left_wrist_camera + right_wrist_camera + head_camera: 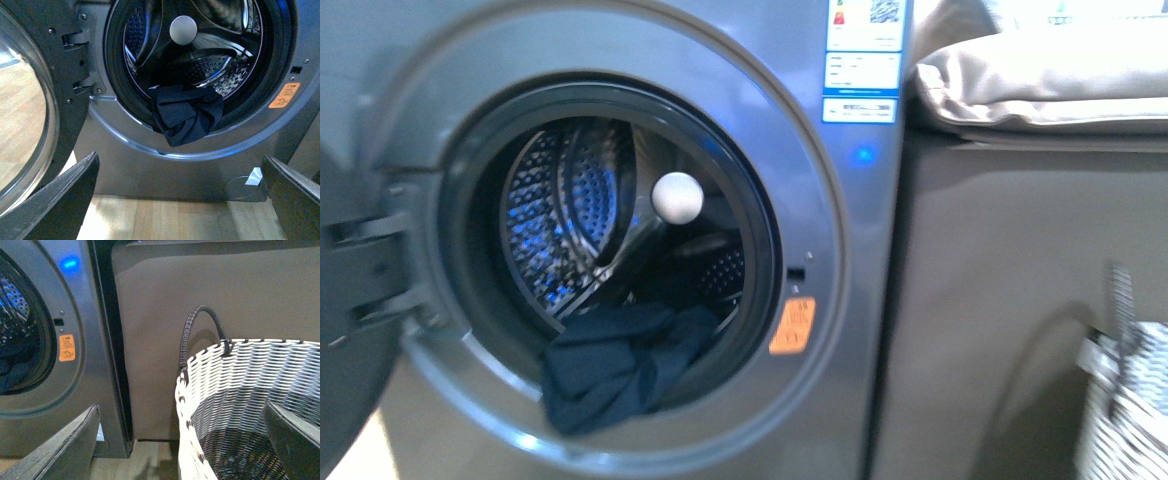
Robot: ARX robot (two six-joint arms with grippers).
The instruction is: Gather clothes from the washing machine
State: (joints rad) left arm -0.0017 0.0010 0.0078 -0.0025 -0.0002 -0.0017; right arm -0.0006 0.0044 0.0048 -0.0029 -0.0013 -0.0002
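Observation:
The grey washing machine (pixel 860 300) stands with its door swung open to the left. Dark navy clothes (pixel 615 365) hang over the lower lip of the porthole, half inside the steel drum (pixel 565 210). In the left wrist view the clothes (pixel 186 116) lie ahead of and above my left gripper (pixel 182 200), which is open, low near the floor and apart from the machine (pixel 150 170). My right gripper (pixel 182 445) is open short of the woven basket (pixel 240 370), empty; the machine front (pixel 95 340) shows beside it. Neither arm shows in the front view.
The open door (pixel 30 115) stands at the left of the porthole. A beige sofa (pixel 1040 70) with a brown side panel (pixel 1010 300) adjoins the washer on the right. The woven basket (pixel 1125 400) stands by it on the wooden floor (pixel 165 220).

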